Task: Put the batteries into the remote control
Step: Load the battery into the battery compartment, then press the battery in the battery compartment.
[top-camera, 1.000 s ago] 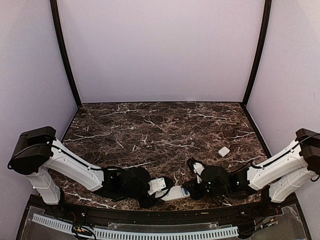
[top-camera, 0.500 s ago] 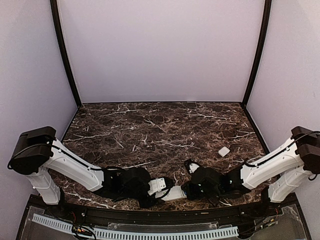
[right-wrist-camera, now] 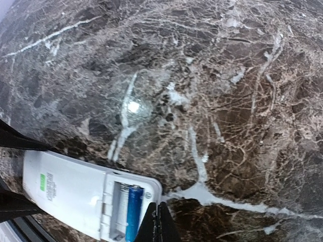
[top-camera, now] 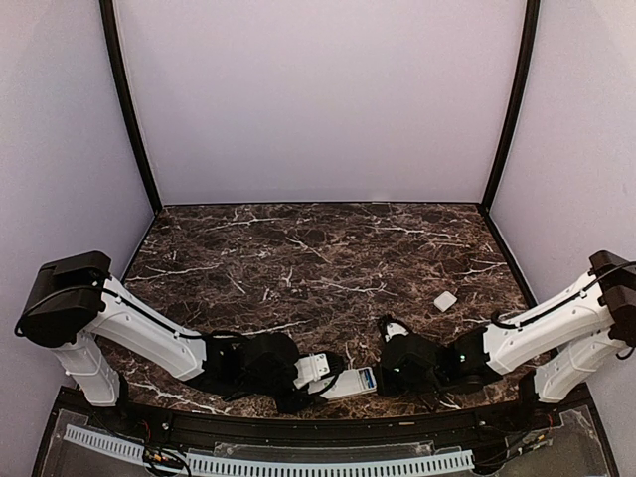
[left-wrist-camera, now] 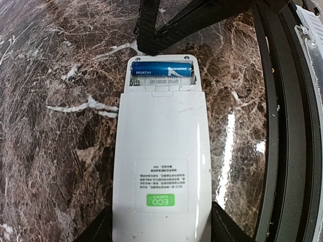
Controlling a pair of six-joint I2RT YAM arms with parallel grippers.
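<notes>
Marble table (top-camera: 318,248): left gripper (left-wrist-camera: 161,229) clamps remote control (left-wrist-camera: 160,151), one battery (left-wrist-camera: 162,69) inside; right gripper (right-wrist-camera: 157,222) closed.

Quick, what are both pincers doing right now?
Left pincer: closed on the remote control.
Right pincer: shut, holding nothing.

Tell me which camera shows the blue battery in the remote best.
The left wrist view. The battery lies large and sharp in the open compartment of the remote, its label readable. The right wrist view shows the battery smaller, near the frame's bottom edge; the top view gives only a blue speck.
</notes>
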